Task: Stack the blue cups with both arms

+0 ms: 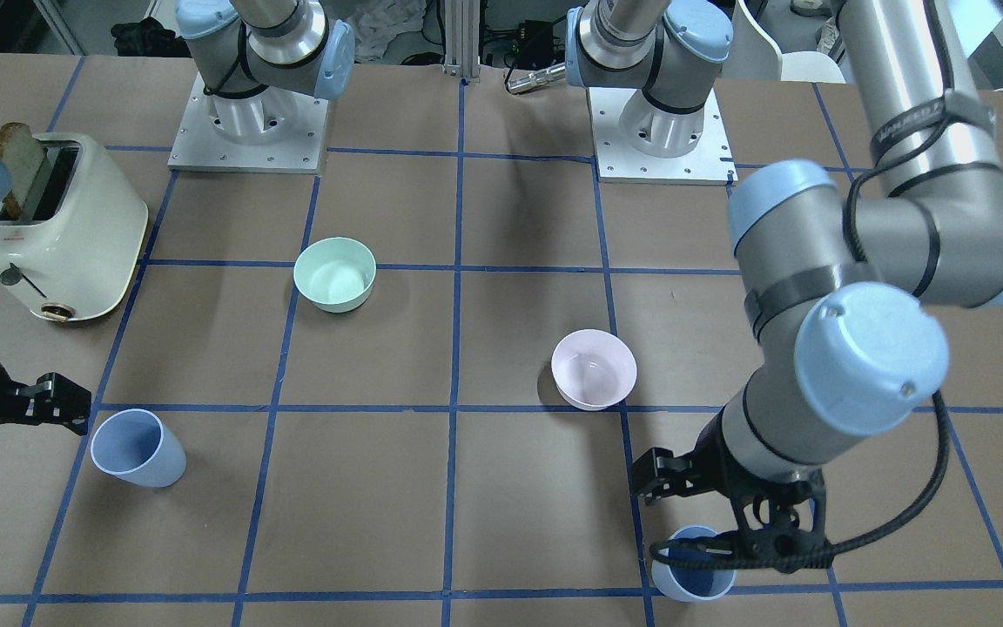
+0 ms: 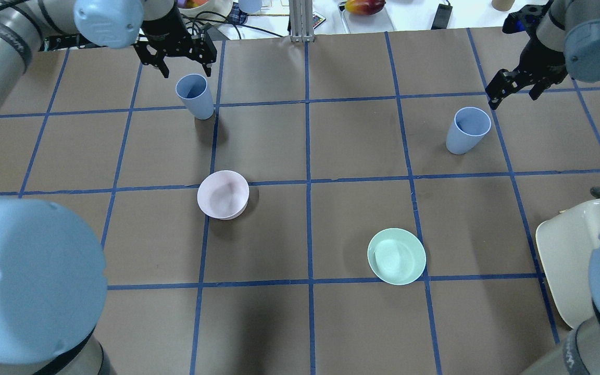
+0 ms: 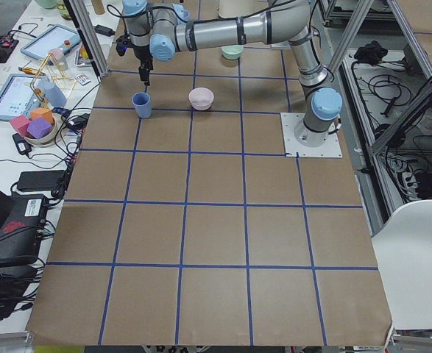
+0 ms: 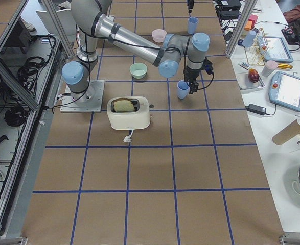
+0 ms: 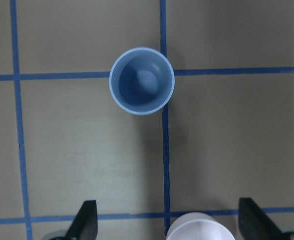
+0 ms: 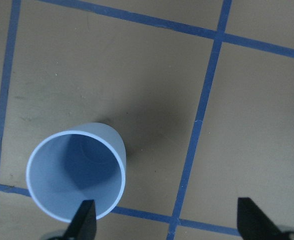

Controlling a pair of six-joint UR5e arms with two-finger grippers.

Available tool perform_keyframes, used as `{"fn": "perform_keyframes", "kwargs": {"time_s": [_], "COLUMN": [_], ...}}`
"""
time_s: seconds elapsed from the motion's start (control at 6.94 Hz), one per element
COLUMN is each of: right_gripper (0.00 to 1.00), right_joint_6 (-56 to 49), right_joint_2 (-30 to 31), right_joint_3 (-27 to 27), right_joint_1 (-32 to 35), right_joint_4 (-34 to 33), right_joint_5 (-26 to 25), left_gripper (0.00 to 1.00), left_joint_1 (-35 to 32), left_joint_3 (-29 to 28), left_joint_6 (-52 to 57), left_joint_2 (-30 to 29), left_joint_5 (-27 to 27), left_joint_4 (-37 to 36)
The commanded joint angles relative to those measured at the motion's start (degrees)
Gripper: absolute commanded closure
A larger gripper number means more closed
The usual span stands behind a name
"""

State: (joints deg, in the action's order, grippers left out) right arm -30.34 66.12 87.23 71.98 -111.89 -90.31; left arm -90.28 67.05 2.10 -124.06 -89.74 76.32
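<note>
Hovering spread-open, left gripper (image 2: 186,66) is hanging above one blue cup (image 2: 195,96); right gripper (image 2: 512,99), equally spread, is sitting off-centre from second blue cup (image 2: 466,130), likely pre-grasp alignment.

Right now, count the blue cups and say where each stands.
2. One blue cup stands near the left pincer, beyond the pink bowl; the other blue cup stands near the right pincer. None seems hidden.

Grey arms (image 1: 893,87) (pale-blue joint caps (image 1: 871,359))
</note>
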Motion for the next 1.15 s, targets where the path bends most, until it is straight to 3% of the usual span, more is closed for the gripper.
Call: {"fn": "perform_keyframes", "kwargs": {"time_s": [0.0, 0.14, 0.43, 0.72, 0.86, 1.01], "right_gripper": [0.00, 0.00, 0.00, 0.00, 0.00, 0.00], "right_joint_6": [-0.94, -0.95, -0.86, -0.51, -0.33, -0.33], "right_joint_2": [-1.87, -2.13, -2.22, -2.48, -3.71, -4.85], "right_joint_3": [0.39, 0.48, -0.22, -0.14, -0.13, -0.13], "right_joint_1": [-0.79, -0.79, -0.79, -0.79, -0.79, -0.79], "right_joint_4": [-0.79, -0.17, 1.40, 1.41, 1.24, 1.15], "right_joint_5": [0.22, 0.48, 2.33, 4.60, 5.49, 5.58], "left_gripper": [0.00, 0.17, 0.17, 0.32, 0.56, 0.88], "left_joint_1": [-1.21, -1.56, -1.65, -1.65, -1.74, -1.74], "left_joint_3": [-1.13, -1.05, -0.87, -0.87, -0.61, -0.61], "left_joint_6": [0.54, 3.76, 6.08, 6.17, 7.12, 7.48], "left_joint_2": [-5.13, -5.40, -6.37, -6.90, -7.60, -7.78], "left_joint_5": [-0.35, -3.31, -4.13, -4.13, -4.21, -4.22], "left_joint_4": [-4.68, -5.04, -5.91, -6.27, -7.14, -7.15]}}
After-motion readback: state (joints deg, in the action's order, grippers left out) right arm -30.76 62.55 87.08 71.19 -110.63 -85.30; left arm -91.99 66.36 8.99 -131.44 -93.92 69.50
